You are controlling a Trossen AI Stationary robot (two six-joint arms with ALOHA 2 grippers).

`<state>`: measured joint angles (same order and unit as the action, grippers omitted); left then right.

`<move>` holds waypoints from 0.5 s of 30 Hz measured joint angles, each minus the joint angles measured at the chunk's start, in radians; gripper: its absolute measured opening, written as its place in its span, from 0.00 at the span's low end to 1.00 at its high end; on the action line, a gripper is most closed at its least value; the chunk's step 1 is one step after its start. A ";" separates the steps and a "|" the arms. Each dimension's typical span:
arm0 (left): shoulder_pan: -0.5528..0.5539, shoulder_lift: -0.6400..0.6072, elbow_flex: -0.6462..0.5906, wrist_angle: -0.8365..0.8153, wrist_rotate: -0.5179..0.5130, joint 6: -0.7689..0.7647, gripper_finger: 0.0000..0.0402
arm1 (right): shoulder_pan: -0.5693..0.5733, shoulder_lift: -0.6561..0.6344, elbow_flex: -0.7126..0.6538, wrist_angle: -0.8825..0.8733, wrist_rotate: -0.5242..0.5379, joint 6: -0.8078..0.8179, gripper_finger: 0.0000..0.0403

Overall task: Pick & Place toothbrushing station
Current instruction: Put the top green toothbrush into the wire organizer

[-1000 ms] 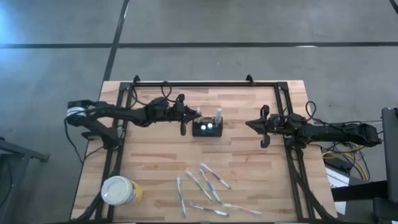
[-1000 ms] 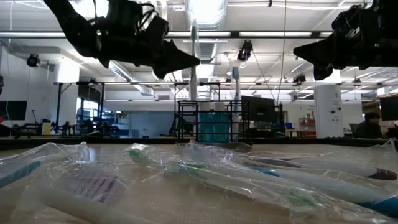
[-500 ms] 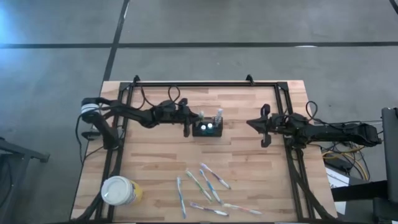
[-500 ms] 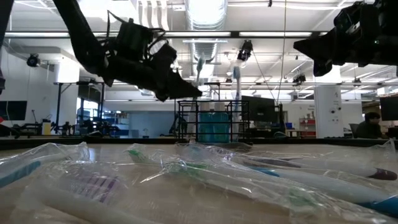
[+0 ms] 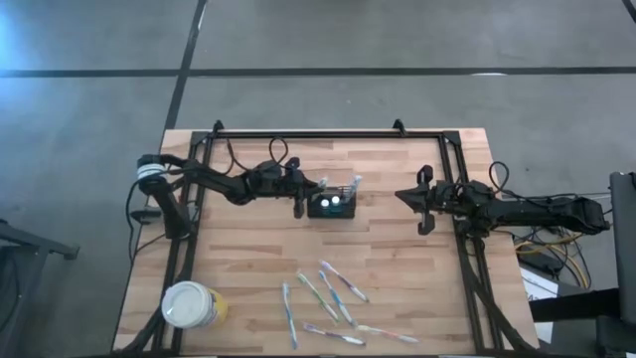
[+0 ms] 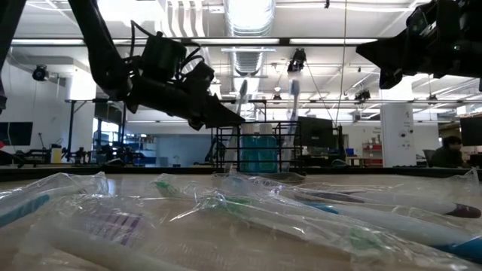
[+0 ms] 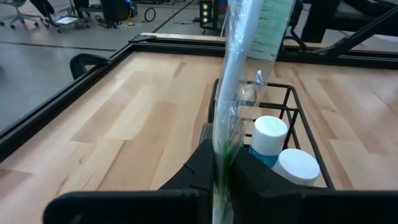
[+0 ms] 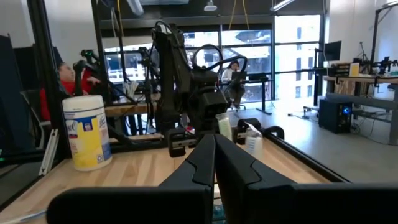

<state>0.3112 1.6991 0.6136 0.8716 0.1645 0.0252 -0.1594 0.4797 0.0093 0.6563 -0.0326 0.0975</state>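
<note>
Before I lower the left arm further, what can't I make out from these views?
- Left wrist view: the wrapped toothbrush's lower end, hidden between the left gripper's fingers.
- High view: whether the brush sits inside the toothbrushing station; too small.
- Low view: the station's base, hidden by wrapped toothbrushes lying in front.

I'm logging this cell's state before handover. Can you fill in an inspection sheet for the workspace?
Surface: wooden table with a black frame.
Job's things: toothbrushing station, a black slatted holder near table centre, holding white-capped bottles and an upright brush.
Clutter: loose wrapped toothbrushes at the near edge; white-lidded yellow cup at the near left corner.
End effectors: left end effector shut on a wrapped toothbrush beside the station; right end effector shut, empty, waiting to the station's right.
Cables: bundle off the table's right edge.
Surroundings: open lab; a seated person in the right wrist view.
</note>
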 joint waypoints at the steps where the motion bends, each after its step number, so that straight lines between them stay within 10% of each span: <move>1: 0.001 0.000 -0.002 0.000 0.002 0.000 0.06 | 0.000 0.000 0.000 0.000 0.000 0.000 0.02; 15: 0.008 -0.034 -0.012 -0.032 0.024 0.007 0.23 | 0.000 0.000 0.000 -0.001 0.000 0.000 0.02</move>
<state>0.3195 1.6655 0.6016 0.8395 0.1886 0.0327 -0.1593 0.4797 0.0093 0.6558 -0.0326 0.0975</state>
